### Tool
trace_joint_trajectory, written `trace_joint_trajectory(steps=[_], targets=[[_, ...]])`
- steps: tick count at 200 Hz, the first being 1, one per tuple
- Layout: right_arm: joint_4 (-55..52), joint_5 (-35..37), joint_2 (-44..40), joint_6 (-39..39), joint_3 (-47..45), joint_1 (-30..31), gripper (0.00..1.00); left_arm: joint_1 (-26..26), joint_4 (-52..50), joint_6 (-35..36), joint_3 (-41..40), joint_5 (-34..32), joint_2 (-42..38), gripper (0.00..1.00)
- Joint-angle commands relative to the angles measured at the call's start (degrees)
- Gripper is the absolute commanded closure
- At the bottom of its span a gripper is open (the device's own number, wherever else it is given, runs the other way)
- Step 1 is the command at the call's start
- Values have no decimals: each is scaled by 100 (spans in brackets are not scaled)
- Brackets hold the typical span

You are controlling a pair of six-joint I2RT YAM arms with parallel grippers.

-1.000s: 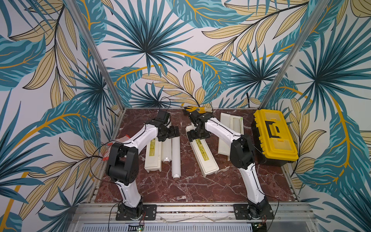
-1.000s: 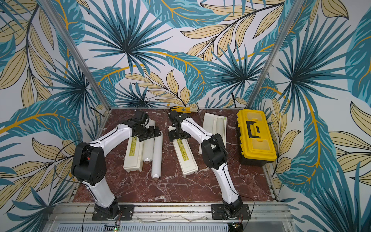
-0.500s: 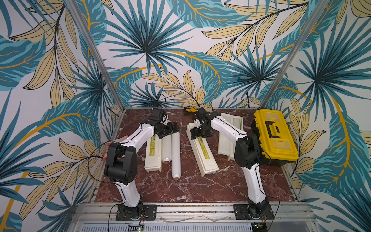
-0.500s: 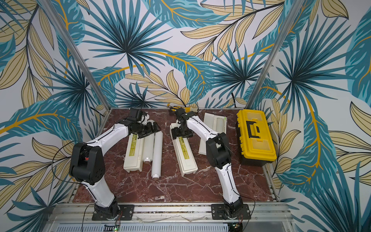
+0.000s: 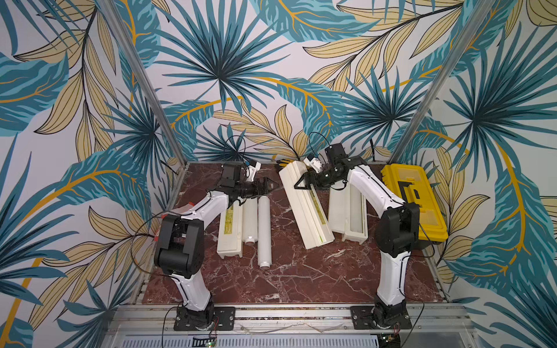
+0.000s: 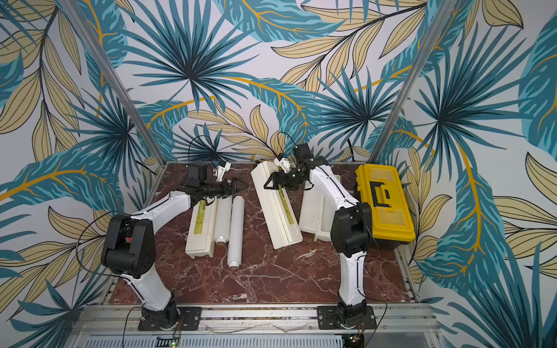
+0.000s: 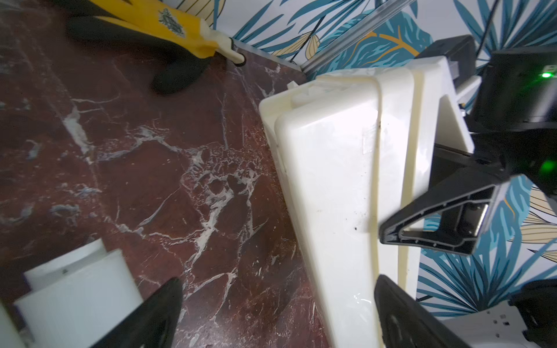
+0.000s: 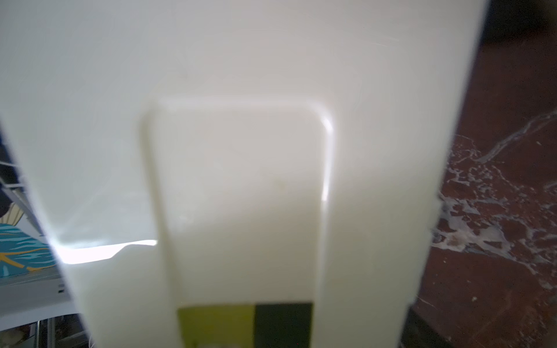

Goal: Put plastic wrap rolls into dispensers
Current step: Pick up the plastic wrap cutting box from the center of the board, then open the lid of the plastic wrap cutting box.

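Note:
Three cream dispensers lie on the marble table. The left dispenser (image 5: 230, 229) is closed, and one plastic wrap roll (image 5: 250, 220) lies beside it. Another roll (image 5: 264, 232) (image 7: 75, 289) lies loose beside it. My left gripper (image 5: 269, 187) (image 7: 277, 289) is open and empty, just past that roll's far end. My right gripper (image 5: 303, 183) is closed across the far end of the slanted middle dispenser (image 5: 304, 217) (image 8: 241, 180). That end looks raised. One of its fingers (image 7: 422, 223) shows against the box. The right dispenser (image 5: 346, 211) lies open.
A yellow-black toolbox (image 5: 413, 202) stands at the right edge, close to my right arm's elbow. A yellow and black glove (image 7: 150, 24) lies at the back wall. Bare marble (image 5: 286, 280) stretches across the front of the table.
The middle dispenser has shifted toward the back wall with my right gripper, its far end rising. My left gripper has moved right and back, from above the left dispenser to beyond the right-hand roll's far end.

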Motion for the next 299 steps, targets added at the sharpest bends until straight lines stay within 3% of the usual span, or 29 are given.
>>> trace_joint_trajectory(steps=[1,21,59,81,123,157,250,299], targets=[[165,-1095,-181,-230,-61,-83,37,35,1321,-383,-198,609,64,0],[270,-1590,-132,-210,-61,-120,37,-41,1959,-668,-216,778,161,1],[630,-2248,-106,-6,-133,-120,38,-297,2016,-573,40,688,398,0],[834,-2598,-158,70,-261,-120,38,-301,2594,-920,2,683,492,0],[1006,-3192,-53,243,-388,-111,40,-575,2996,-1115,228,1067,604,0],[1798,-3291,-153,782,-640,-85,41,-732,2998,-1208,287,936,824,8],[1937,-3075,-1,936,-653,191,44,-1312,2981,-1694,499,-174,1352,5],[2127,-2813,46,1158,-667,315,45,-1657,1753,-1158,897,-747,1453,2]])
